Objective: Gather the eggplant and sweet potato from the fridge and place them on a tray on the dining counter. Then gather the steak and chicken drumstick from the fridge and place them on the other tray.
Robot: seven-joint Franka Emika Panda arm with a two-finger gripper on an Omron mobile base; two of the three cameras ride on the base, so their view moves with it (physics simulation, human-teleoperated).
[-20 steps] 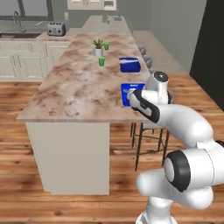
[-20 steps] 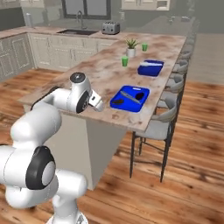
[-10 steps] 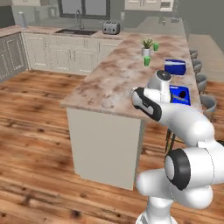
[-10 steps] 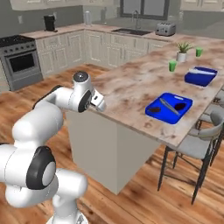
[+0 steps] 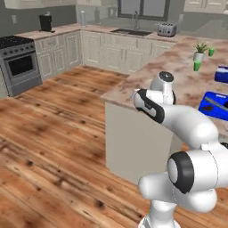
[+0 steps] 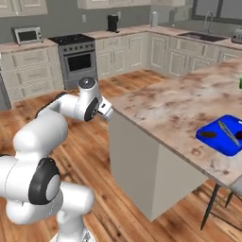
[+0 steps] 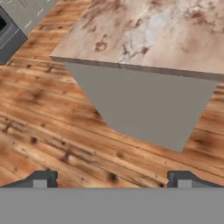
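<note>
My gripper (image 7: pixel 112 181) is open with nothing between its fingertips. It hangs over the wood floor beside the near corner of the dining counter (image 7: pixel 144 35). From the right base view the gripper (image 6: pixel 107 113) sits just left of that corner of the dining counter (image 6: pixel 175 101). A blue tray (image 6: pixel 227 144) lies near the counter's right edge, holding two small dark lumps (image 6: pixel 208 134) and a long silver utensil (image 6: pixel 230 133). Whether the lumps are the eggplant and the sweet potato I cannot tell. A second blue tray (image 5: pixel 221 73) lies farther along the counter. The fridge, steak and chicken drumstick are out of view.
A potted plant (image 5: pixel 199 50) and a green cup (image 5: pixel 197 67) stand on the counter. Cream cabinets with a stove (image 6: pixel 78 56), a sink and a toaster (image 5: pixel 165 29) line the back walls. Open wood floor (image 5: pixel 53 147) spreads to the left.
The whole picture has swung: the base has turned, so the counter and trays now lie to the right and the stove has come into view. The gripper stays open.
</note>
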